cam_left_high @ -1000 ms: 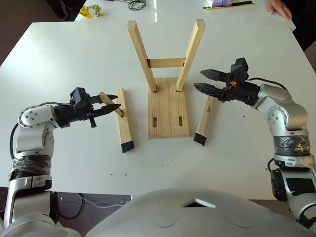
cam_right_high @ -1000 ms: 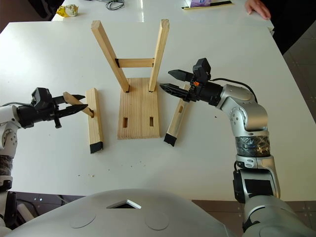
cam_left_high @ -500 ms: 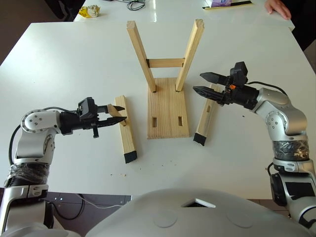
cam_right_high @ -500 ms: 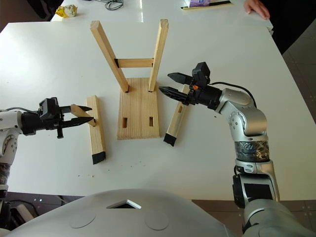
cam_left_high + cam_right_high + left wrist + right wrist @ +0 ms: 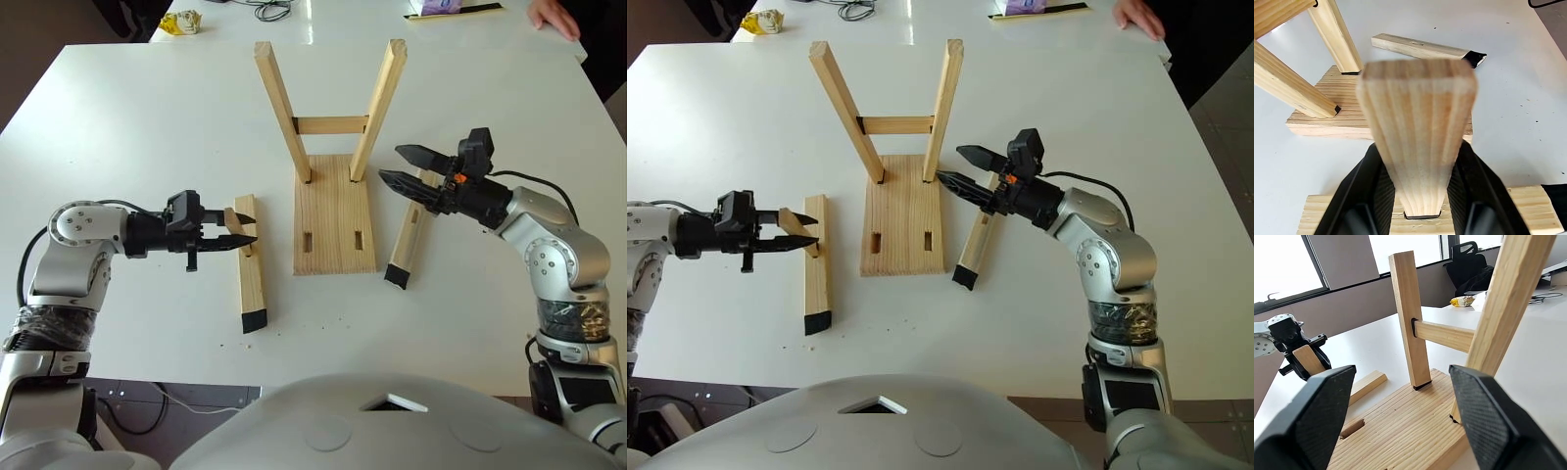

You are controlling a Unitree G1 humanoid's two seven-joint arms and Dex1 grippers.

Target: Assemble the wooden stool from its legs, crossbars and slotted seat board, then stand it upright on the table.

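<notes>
Left gripper (image 5: 250, 229) pinched a short pale wooden crossbar (image 5: 1418, 132) socketed in the black-tipped wooden leg (image 5: 250, 284) beneath; a twist would likely lever that joint apart.

White table (image 5: 127, 127): seat board (image 5: 333, 245), 2 legs (image 5: 404, 245)

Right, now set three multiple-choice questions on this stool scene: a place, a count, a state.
1. The seat board lies: A) between two loose legs B) on them C) upright
2. Count the upright legs in the board: A) one B) two C) four
3. The left gripper is: A) open B) shut on a crossbar C) shut on a leg
Key: 1A, a leg lies each side; 2B, two stand at its far end; 3B, its fingers clamp it.
</notes>
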